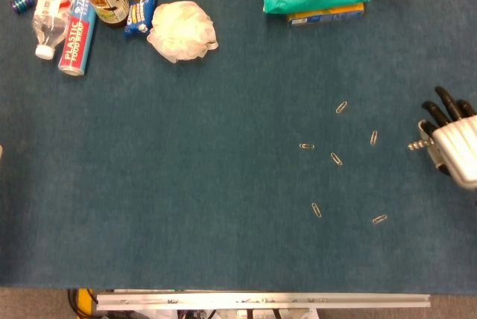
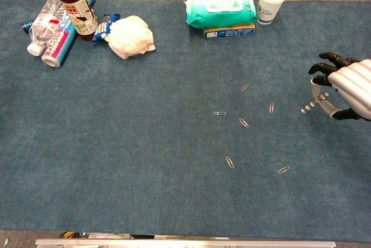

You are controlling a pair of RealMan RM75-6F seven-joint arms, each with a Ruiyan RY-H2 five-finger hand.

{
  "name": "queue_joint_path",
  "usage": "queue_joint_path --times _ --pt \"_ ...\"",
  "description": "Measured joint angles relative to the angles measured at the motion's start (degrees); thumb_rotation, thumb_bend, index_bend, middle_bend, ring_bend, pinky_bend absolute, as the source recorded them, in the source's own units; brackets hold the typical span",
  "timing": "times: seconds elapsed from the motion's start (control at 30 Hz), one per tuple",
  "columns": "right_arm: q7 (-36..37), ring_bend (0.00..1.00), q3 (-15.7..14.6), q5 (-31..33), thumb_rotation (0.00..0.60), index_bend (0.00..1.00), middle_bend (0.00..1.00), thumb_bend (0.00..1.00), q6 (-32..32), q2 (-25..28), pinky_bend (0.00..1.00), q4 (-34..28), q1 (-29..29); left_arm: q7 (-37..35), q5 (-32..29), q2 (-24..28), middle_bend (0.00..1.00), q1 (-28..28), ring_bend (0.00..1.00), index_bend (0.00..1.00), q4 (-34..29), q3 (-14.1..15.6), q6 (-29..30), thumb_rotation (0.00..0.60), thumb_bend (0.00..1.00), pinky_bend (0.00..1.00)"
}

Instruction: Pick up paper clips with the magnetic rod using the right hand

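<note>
Blue carpeted tabletop (image 1: 186, 185), wicker panels behind. Right robot hand (image 1: 449, 144) at right edge, fingers curled around magnetic rod (image 1: 417, 142); beaded tip pokes out toward clips, raised off surface. Paper clips (image 1: 337, 159) scattered just left of robot hand, six visible, all flat on tabletop, none on rod. Nearest clip (image 2: 271, 108) close to rod tip, not touching. Far from hand, back left: bottles (image 2: 69, 2), white pouf (image 2: 132, 36). Back centre: wipes pack (image 2: 220, 9), cup (image 2: 271, 3). Left robot hand not visible.

Teal-blue table (image 1: 186, 185), silver paper clips (image 1: 337, 159), white hand (image 1: 455, 151)
</note>
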Motion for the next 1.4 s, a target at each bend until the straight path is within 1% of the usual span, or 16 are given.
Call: queue_joint_path --times 0.23,0.53,0.83,1.4 --pt "-3.41 0.07 1.94 2.82 0.6 0.52 0.26 0.39 -3.62 -0.18 0.27 -2.46 2.78 -0.03 -0.05 0.0 0.33 0.06 0.29 0.37 0.05 0.01 -0.01 0.6 0.26 0.54" --pt "-5.34 0.07 3.04 5.35 0.6 0.52 0.26 0.39 -6.02 -1.28 0.27 -2.78 4.95 0.33 -0.31 -0.08 0.33 -0.04 0.29 0.37 -0.02 -0.02 -0.36 0.6 0.26 0.54" --pt "-5.99 0.07 3.4 7.55 0.6 0.52 0.26 0.39 -8.16 -3.18 0.27 -1.33 6.9 0.07 -0.4 0.0 0.33 0.05 0.29 0.37 -0.03 -0.07 -0.29 0.6 0.26 0.54" --pt "-7.27 0.07 3.29 9.72 0.6 0.52 0.26 0.39 -9.32 -4.96 0.27 -0.71 9.09 -0.5 -0.15 0.2 0.33 0.31 0.29 0.37 -0.04 -0.04 0.12 0.6 0.26 0.54"
